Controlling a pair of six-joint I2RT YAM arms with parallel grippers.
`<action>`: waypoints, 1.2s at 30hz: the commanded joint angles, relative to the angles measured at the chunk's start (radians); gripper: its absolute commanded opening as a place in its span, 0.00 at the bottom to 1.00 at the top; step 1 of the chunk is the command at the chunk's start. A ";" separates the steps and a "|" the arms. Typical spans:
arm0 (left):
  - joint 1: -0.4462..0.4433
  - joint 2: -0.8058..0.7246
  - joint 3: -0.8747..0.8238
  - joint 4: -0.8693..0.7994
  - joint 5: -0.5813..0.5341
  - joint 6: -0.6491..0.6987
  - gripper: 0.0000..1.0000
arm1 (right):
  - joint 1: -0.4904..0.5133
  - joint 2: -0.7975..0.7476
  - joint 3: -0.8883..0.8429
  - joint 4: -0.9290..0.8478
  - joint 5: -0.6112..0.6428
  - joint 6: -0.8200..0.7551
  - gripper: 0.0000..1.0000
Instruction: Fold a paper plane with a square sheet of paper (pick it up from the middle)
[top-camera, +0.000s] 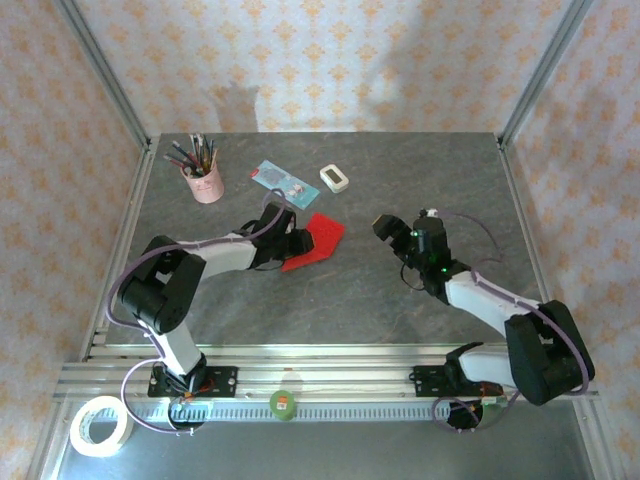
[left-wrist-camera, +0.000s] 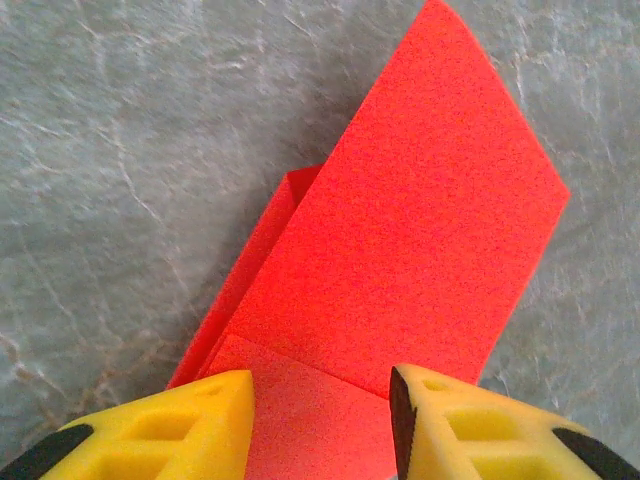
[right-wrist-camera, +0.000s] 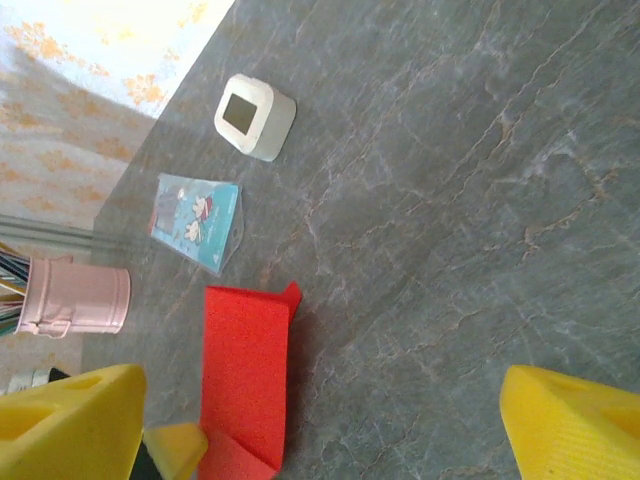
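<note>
Red paper (left-wrist-camera: 400, 230) between low left gripper's (left-wrist-camera: 320, 410) parted fingers (left-wrist-camera: 480, 430); right gripper (right-wrist-camera: 320, 430) hovers wide

The top view looks down from above and behind the arm bases (top-camera: 185, 380), over the whole table (top-camera: 400, 320); the left wrist view sits close above the paper (left-wrist-camera: 400, 250), facing down; the right wrist view stands farther off, facing left and far, sharing paper, card (right-wrist-camera: 197, 220), block (right-wrist-camera: 255, 117) and cup (right-wrist-camera: 75, 297) with the top view.

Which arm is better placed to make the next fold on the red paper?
Left: the left gripper sits at the folded red paper, fingers apart over its edge; the right gripper hangs open, away from it.
</note>
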 joint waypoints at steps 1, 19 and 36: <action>0.019 0.028 -0.008 0.055 0.029 -0.044 0.42 | -0.005 0.025 0.036 -0.025 -0.044 -0.017 0.89; -0.010 0.101 -0.082 0.150 0.202 -0.205 0.31 | 0.097 0.167 0.050 0.023 -0.100 0.194 0.65; -0.070 0.123 -0.114 0.231 0.181 -0.331 0.29 | 0.197 0.196 -0.039 0.112 -0.095 0.424 0.42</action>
